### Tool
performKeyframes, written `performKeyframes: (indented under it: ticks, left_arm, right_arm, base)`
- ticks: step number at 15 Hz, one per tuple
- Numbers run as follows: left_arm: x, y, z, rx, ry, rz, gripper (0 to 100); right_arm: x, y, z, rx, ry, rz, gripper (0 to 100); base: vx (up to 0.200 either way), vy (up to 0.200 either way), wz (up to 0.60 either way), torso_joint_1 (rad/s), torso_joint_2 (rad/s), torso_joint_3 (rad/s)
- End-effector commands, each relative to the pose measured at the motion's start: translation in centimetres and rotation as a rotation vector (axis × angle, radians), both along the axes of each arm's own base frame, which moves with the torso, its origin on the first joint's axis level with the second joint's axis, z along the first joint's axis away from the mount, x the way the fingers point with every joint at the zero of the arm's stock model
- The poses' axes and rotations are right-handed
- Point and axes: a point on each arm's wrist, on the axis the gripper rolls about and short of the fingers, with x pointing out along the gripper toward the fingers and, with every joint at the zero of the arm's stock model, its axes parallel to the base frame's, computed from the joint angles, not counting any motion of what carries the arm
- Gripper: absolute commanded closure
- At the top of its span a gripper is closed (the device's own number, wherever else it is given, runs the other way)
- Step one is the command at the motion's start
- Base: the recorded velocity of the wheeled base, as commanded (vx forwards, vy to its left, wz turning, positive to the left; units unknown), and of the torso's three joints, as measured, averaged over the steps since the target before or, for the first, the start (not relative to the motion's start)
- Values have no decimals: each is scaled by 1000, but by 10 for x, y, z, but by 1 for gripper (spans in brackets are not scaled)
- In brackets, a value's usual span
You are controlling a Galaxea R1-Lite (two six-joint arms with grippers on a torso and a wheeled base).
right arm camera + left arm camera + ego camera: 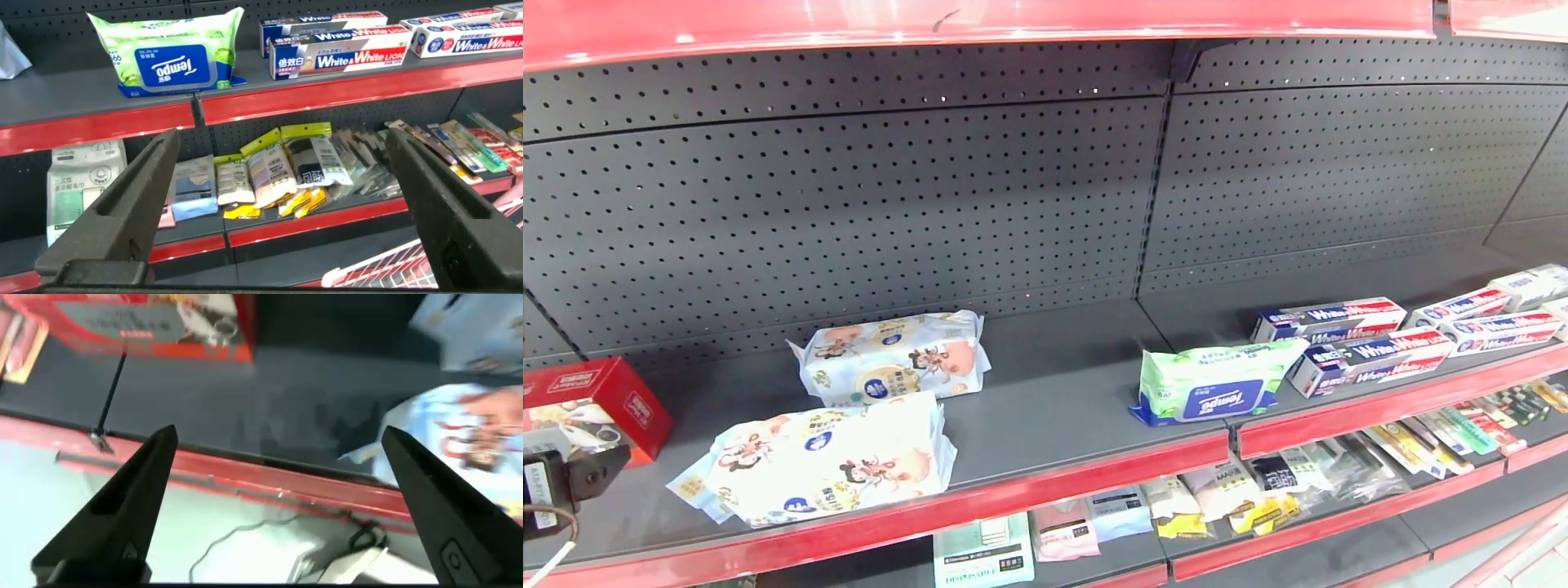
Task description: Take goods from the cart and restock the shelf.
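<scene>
Up on the grey shelf (pixel 1054 392), two cartoon-printed wipe packs (pixel 825 457) lie at the head view's lower left. A red box (pixel 592 404) sits at the left edge, a green wipes pack (pixel 1217 380) right of centre and toothpaste boxes (pixel 1372 355) far right. Small packets (pixel 1217 498) line the tier below. The left gripper (pixel 279 431) is spread wide and empty at the shelf's red lip, the nearer printed pack just beyond one finger. The right gripper (pixel 283 131), likewise spread and empty, faces the green pack, well apart from it, with a wire cart (pixel 384 265) corner near.

Shelf (pixel 1054 400), rear cartoon-print pack (pixel 890 358), front cartoon-print pack (pixel 825 457), green wipes pack (pixel 1217 380), toothpaste boxes (pixel 1372 359), red box (pixel 605 400).
</scene>
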Motion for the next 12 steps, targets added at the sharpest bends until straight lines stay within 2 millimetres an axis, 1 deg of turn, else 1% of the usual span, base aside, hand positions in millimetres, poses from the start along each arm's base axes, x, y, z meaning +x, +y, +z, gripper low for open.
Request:
performKeyframes:
  ticks: [1, 3, 4, 5, 8, 12]
  left_arm:
    - [27, 12, -20, -9, 153, 53, 0]
    - [37, 13, -31, -28, 216, 47, 0]
    - [39, 13, -33, -31, 224, 43, 0]
    - [47, 15, -34, -29, 208, 40, 0]
    - [56, 15, -42, -45, 228, 18, 0]
    - [59, 12, -46, -50, 251, -5, 0]
  right_arm:
    - [0, 0, 0, 0, 0, 0, 0]
    - [0, 0, 0, 0, 0, 0, 0]
    - [0, 0, 0, 0, 0, 0, 0]
    - [0, 0, 0, 0, 0, 0, 0]
    - [0, 0, 0, 0, 0, 0, 0]
    - [0, 0, 0, 0, 0, 0, 0]
  base:
    - [0, 0, 0, 0, 0, 0]
    - [0, 0, 0, 0, 0, 0]
    - [0, 0, 0, 0, 0, 0]
    - [0, 0, 0, 0, 0, 0]
    - [0, 0, 0, 0, 0, 0]
    - [0, 0, 0, 0, 0, 0]
